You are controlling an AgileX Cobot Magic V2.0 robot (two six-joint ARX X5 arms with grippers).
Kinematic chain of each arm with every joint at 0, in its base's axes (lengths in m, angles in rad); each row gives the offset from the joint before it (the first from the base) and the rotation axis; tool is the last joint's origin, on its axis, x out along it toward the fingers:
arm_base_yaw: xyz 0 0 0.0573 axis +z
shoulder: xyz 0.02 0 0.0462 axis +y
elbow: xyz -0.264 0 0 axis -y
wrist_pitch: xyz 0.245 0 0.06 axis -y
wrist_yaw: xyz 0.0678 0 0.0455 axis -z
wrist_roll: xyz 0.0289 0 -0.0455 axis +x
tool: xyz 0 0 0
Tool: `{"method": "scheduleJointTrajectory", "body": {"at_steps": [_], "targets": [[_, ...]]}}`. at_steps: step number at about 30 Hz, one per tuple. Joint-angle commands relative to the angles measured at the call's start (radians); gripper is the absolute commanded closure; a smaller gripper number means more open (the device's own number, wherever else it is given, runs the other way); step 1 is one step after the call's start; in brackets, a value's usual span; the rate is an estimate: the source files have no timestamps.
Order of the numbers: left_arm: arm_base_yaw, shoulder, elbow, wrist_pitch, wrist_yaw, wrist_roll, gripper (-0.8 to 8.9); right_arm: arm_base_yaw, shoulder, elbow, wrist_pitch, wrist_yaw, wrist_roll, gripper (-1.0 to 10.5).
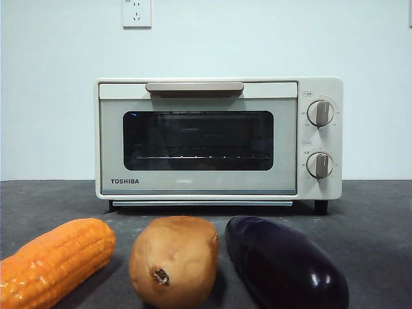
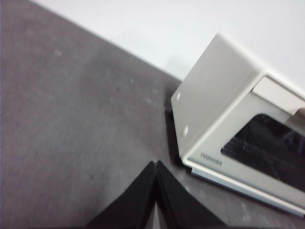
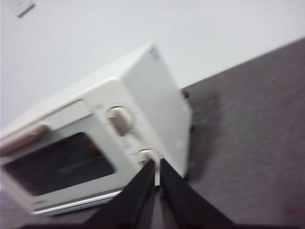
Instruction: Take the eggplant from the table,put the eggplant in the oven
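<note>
Eggplant on table, no tool near.

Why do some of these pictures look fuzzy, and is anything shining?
Front view: sharp; a small highlight glints on the eggplant, and the oven door glass is dark with a faint blue speck. Left wrist view: soft, the table grain smeared. Right wrist view: blurriest, the oven's edges and knobs smudged.

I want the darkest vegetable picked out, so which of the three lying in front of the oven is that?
The eggplant, glossy dark purple, at the right end of the row. The pear is tan-brown and the corn cob orange.
</note>
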Motion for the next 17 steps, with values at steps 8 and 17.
{"method": "scheduleJointTrajectory", "body": {"at_steps": [8, 17], "targets": [[0.002, 0.187, 0.255, -0.121, 0.106, 0.023, 8.09, 0.003, 0.117, 0.309, -0.259, -0.008, 0.001, 9.4], [0.0, 0.42, 0.484, -0.17, 0.249, 0.114, 8.09, 0.003, 0.293, 0.539, -0.386, -0.105, -0.131, 9.4]]}}
